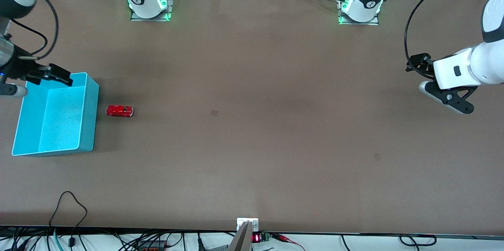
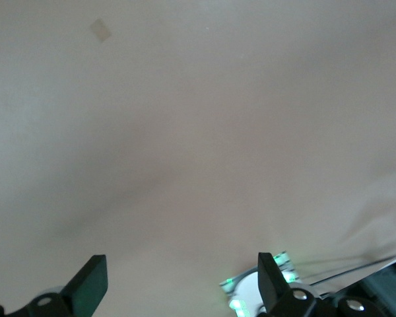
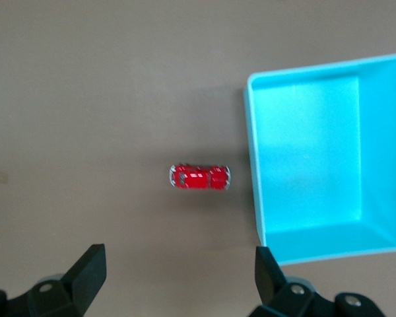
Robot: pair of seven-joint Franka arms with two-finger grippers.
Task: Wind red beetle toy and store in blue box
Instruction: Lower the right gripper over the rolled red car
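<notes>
Your red beetle toy (image 1: pixel 119 111) is sitting on the worktop (image 1: pixel 252 125) just beside the blue box (image 1: pixel 88 117), near the edge at the right arm's end. Right claw (image 1: pixel 41 79) hangs over the box's corner with its fingers spread wide, holding nothing. Left claw (image 1: pixel 435 85) waits over its own end, also wide open.

The beetle toy (image 1: pixel 119 111) sits on the table (image 1: pixel 252 125) just beside the box (image 1: pixel 88 117) (not touching).
</notes>
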